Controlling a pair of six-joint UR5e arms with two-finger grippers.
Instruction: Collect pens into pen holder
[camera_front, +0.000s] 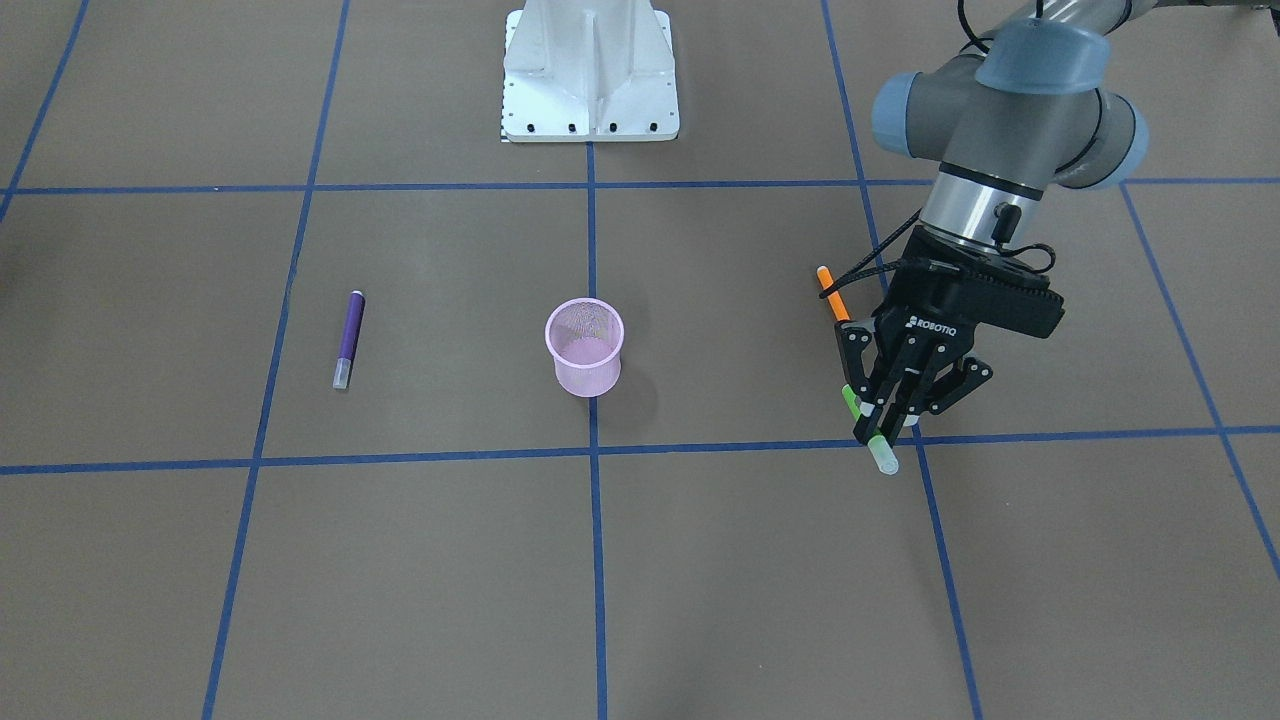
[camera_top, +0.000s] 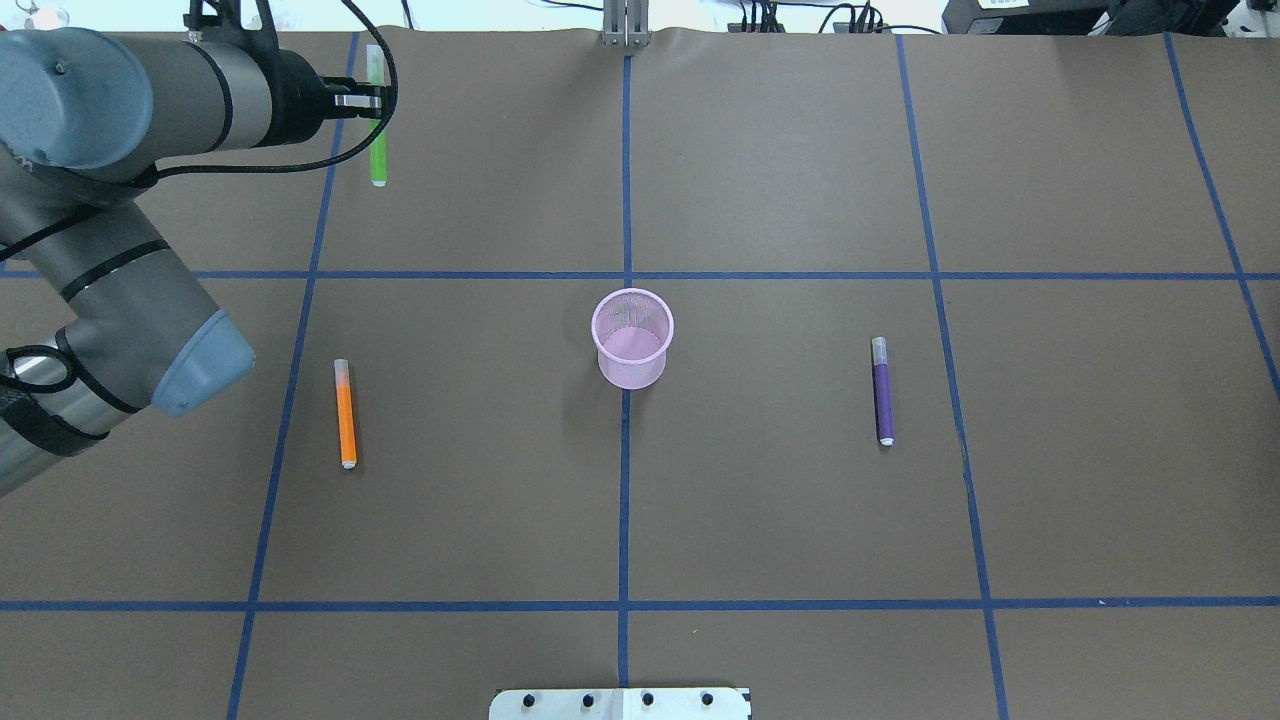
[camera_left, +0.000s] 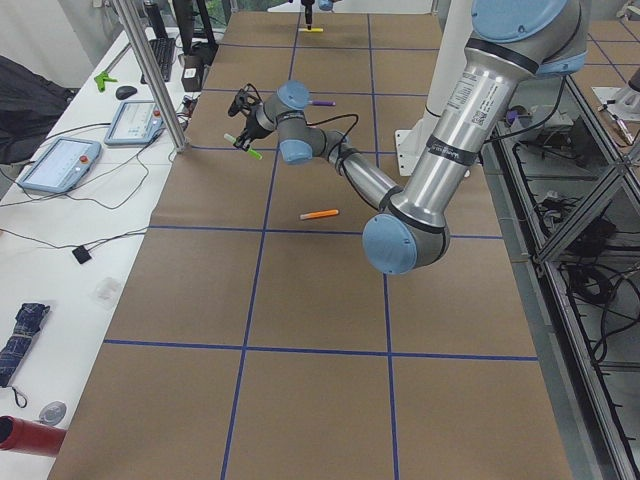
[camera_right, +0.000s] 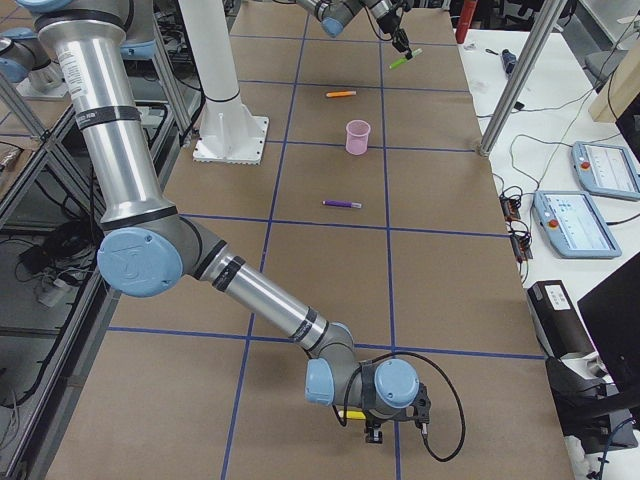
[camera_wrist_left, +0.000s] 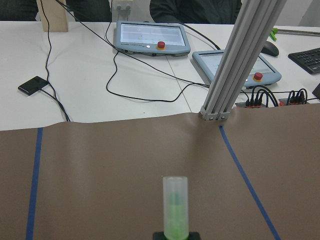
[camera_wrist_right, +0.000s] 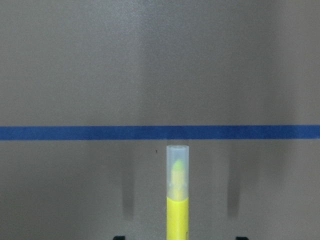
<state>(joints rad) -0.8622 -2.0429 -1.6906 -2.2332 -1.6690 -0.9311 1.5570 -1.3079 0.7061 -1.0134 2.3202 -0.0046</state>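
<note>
The pink mesh pen holder (camera_top: 632, 338) stands upright at the table's middle. My left gripper (camera_front: 885, 425) is shut on the green pen (camera_top: 378, 150), whose whitish cap (camera_wrist_left: 175, 192) sticks out past the fingers. Left of the holder in the overhead view lies the orange pen (camera_top: 345, 413). To its right lies the purple pen (camera_top: 883, 390). My right gripper (camera_right: 373, 432) is low over the table's far right end and open. A yellow pen (camera_wrist_right: 177, 200) lies between its spread fingertips (camera_wrist_right: 241, 238), which do not touch it.
The robot's white base (camera_front: 590, 70) sits at the table's rear middle. Blue tape lines (camera_top: 625, 480) grid the brown table. Beyond the table's front edge stand an aluminium post (camera_wrist_left: 235, 65) and teach pendants (camera_wrist_left: 150, 37) with cables on a white bench.
</note>
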